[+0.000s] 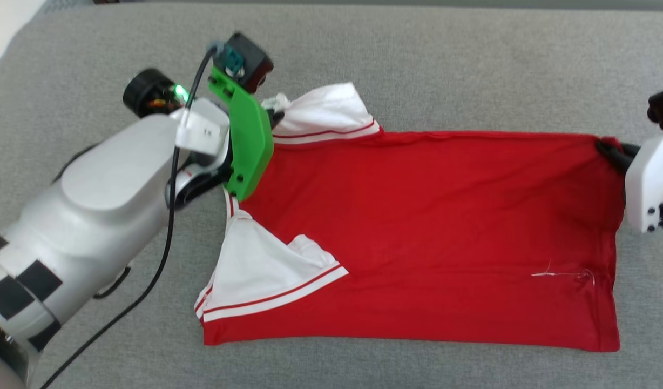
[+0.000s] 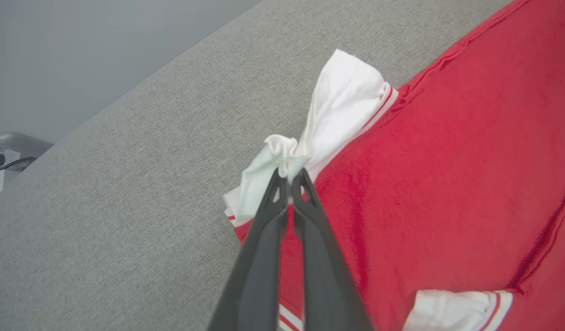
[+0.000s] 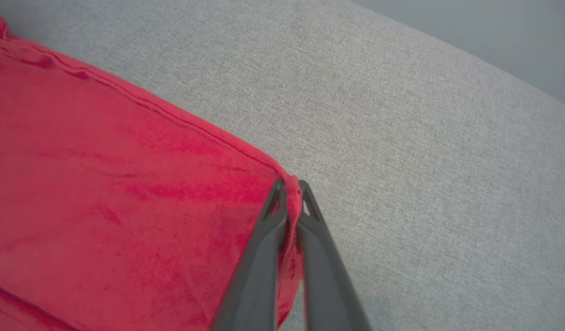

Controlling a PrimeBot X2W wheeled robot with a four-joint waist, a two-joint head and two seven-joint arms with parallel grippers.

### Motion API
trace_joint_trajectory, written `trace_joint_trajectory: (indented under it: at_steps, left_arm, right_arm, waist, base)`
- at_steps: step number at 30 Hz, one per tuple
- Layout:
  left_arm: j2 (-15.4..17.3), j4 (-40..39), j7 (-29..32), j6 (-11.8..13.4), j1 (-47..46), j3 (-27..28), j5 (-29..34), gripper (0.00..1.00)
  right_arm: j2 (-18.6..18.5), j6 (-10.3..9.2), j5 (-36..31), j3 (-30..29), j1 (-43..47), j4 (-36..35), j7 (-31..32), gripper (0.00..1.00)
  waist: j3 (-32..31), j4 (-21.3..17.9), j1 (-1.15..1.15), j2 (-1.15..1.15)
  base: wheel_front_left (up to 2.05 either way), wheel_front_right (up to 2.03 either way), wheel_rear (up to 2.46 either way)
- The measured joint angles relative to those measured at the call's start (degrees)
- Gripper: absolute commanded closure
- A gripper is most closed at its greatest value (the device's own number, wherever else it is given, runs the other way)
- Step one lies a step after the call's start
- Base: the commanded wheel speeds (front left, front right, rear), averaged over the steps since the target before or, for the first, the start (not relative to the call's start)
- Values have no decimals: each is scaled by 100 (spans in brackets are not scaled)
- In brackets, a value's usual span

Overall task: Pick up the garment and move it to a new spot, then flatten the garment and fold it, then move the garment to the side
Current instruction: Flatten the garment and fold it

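Head view: red garment (image 1: 428,232) spread flat across centre of frame on grey fabric surface (image 1: 418,59). White sleeve bunch pinched by left gripper (image 2: 290,177) at upper left — red hem corner pinched by right gripper (image 3: 291,189) at right edge.

The head camera looks down from high up and sees the whole garment (image 1: 445,232) on the grey cloth surface (image 1: 418,65). The left wrist camera sits very close and looks along the left pincer (image 2: 289,177) at the white sleeve (image 2: 342,101). The right wrist camera is also very close and looks along the right pincer (image 3: 289,186) at a red corner. All three views share the garment's far red edge.
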Motion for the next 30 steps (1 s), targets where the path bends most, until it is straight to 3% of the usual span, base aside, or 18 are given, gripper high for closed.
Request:
trace_joint_trajectory:
  at_steps: [10,20,25,30]
  left_arm:
    - [474,-765,-222,236,1260,-32,-108,100]
    - [998,-1580,-361,754,2661,-52,-347,100]
    - [1067,-1640,-279,866,3175,-65,-300,100]
    - [936,-1458,-249,866,3393,-59,-292,100]
  right_arm:
    - [-103,0,101,-74,1140,-198,-677,100]
    - [-109,0,88,-550,2600,-628,-1036,100]
    - [13,0,-62,-669,3094,-709,-776,100]
    - [242,0,-118,-820,3262,-667,-637,100]
  waist:
    - [-697,107,0,0]
    - [-1170,157,0,0]
    - [-1106,140,0,0]
    - [-984,119,0,0]
  base:
    - [0,0,0]
    - [0,0,0]
    - [0,0,0]
    - [0,0,0]
